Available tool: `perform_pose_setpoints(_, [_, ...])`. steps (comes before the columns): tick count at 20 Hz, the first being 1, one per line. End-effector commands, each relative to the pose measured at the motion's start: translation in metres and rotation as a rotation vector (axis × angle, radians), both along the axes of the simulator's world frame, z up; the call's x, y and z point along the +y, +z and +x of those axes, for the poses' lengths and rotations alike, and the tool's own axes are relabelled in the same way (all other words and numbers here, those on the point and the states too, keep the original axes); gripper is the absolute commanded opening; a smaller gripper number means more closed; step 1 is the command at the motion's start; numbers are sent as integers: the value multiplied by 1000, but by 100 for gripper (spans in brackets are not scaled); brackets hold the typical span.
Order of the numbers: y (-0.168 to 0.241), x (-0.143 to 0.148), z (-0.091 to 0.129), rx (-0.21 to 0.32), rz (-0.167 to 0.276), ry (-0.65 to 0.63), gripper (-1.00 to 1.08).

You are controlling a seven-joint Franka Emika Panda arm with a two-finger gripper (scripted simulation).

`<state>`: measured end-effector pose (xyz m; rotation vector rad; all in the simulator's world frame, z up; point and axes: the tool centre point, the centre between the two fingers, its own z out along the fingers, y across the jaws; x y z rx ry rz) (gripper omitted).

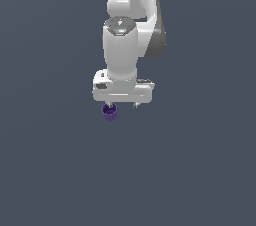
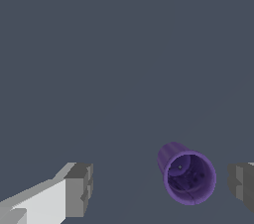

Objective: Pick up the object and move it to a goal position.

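Exterior view: the gripper [image 1: 122, 104] hangs over the desk [image 1: 50, 170], no desk edge showing to place it by. The purple cup [image 1: 109, 112] stands upright beneath its finger on that view's left.

Wrist view: jaws released, nothing grasped; the cup [image 2: 187, 174] lies between them, off-centre, nearer one finger [image 2: 241, 183].

Arm [image 1: 132, 0] cropped by the exterior view's upper edge; one finger [image 2: 243, 186] cut by the wrist view's edge.
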<state>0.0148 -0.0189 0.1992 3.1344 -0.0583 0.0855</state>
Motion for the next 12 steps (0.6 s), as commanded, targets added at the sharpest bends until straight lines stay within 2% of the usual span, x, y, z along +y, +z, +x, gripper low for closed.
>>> perform_pose_setpoints(1, [0, 0, 0, 0, 0, 0, 28])
perform_pose_setpoints(12, [11, -5, 3, -25, -5, -2, 28])
